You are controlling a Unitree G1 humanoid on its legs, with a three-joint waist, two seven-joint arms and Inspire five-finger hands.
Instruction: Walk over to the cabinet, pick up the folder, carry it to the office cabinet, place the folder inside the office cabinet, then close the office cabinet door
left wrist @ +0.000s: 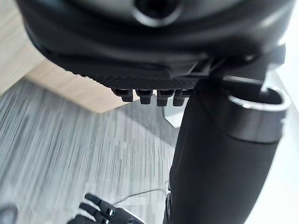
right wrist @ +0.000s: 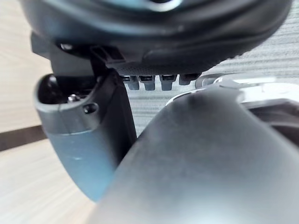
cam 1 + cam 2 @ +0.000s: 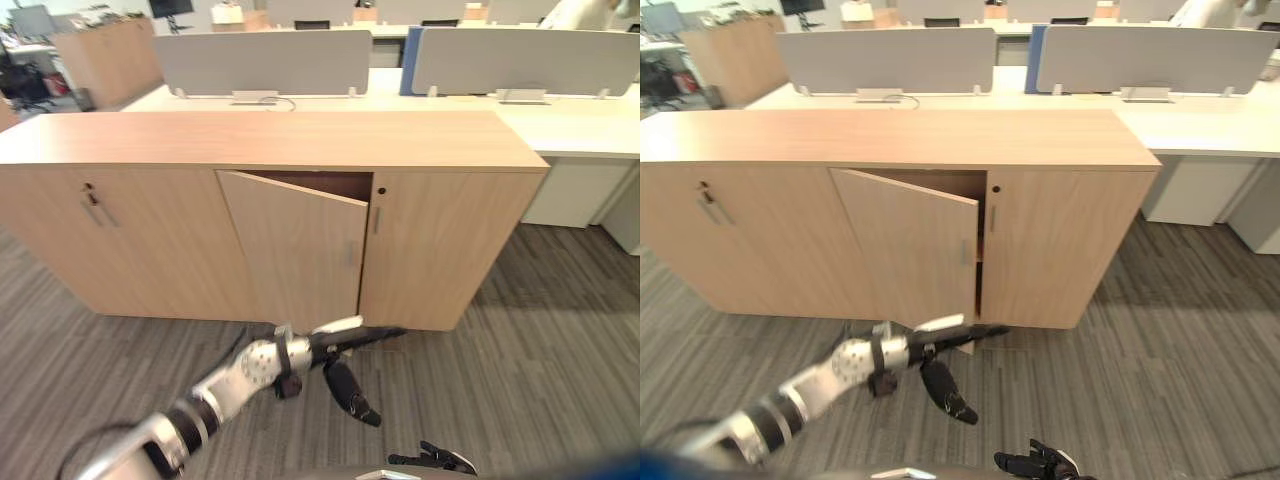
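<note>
A long, low wooden office cabinet (image 3: 270, 140) stands in front of me. Its middle door (image 3: 290, 250) hangs ajar, with the free edge swung out toward me and a dark gap behind its top. My left hand (image 3: 340, 345) is stretched low over the carpet, open, with straight fingers reaching to the bottom free corner of that door. I cannot tell whether they touch it. My right hand (image 3: 435, 460) hangs low near my body, its fingers relaxed and holding nothing. It appears again in the left wrist view as the right hand (image 1: 96, 210).
The left door (image 3: 130, 240) and the right door (image 3: 440, 240) of the cabinet are closed. Behind the cabinet run white desks with grey divider screens (image 3: 265, 60). A white drawer unit (image 3: 570, 190) stands at the right. Grey striped carpet (image 3: 540, 350) covers the floor.
</note>
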